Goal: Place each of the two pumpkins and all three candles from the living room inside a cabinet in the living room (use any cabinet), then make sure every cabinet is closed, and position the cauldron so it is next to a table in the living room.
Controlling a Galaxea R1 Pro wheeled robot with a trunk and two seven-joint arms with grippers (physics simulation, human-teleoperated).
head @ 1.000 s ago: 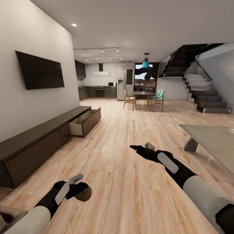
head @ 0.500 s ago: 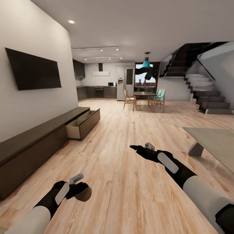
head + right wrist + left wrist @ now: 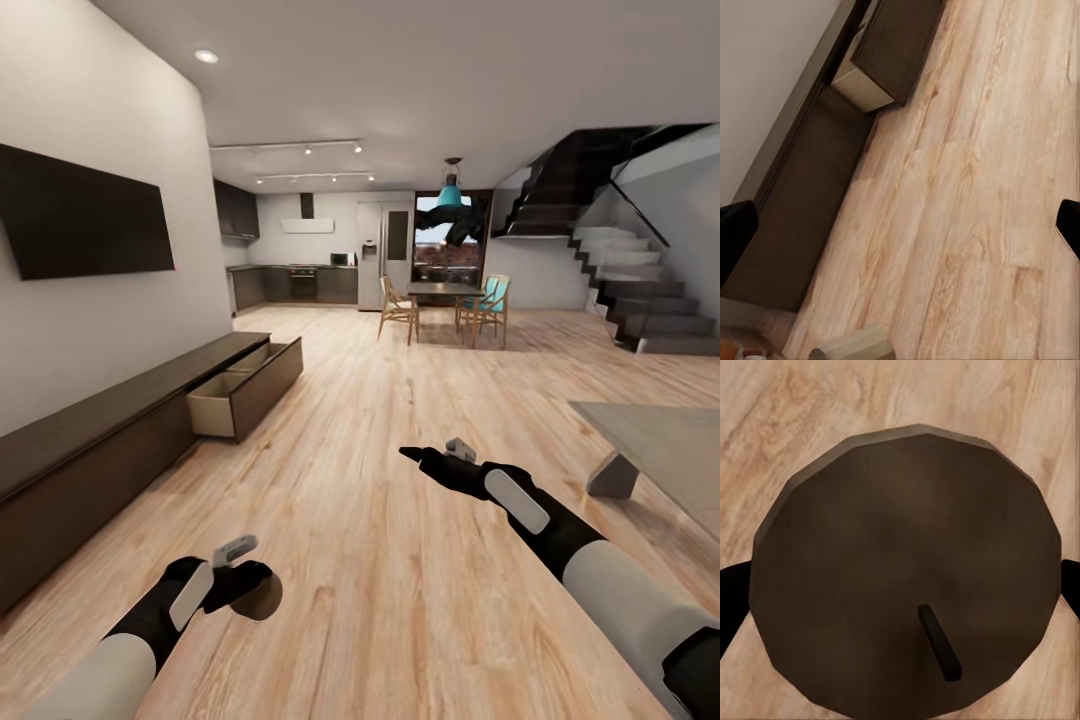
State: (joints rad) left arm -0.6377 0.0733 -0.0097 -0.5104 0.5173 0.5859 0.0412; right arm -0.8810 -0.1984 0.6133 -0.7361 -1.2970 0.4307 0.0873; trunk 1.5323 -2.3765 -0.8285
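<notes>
My left gripper (image 3: 250, 585) is clenched on a candle (image 3: 904, 574); my right gripper (image 3: 408, 454) looks released. At mid-left, the cabinet (image 3: 120, 440) has one drawer (image 3: 240, 395) pulled out, contents hidden.

Long, low dark-brown wooden cabinet (image 3: 110, 440) standing along the white wall, its far drawer (image 3: 240, 395) pulled open over the wooden floor to show a pale interior. Short tan-brown candle (image 3: 904, 566), a faceted cylinder seen from its top end with a dark wick (image 3: 940, 642) lying tilted, between two dark fingertips. Glossy grey low table (image 3: 665, 440), one angled leg showing.
</notes>
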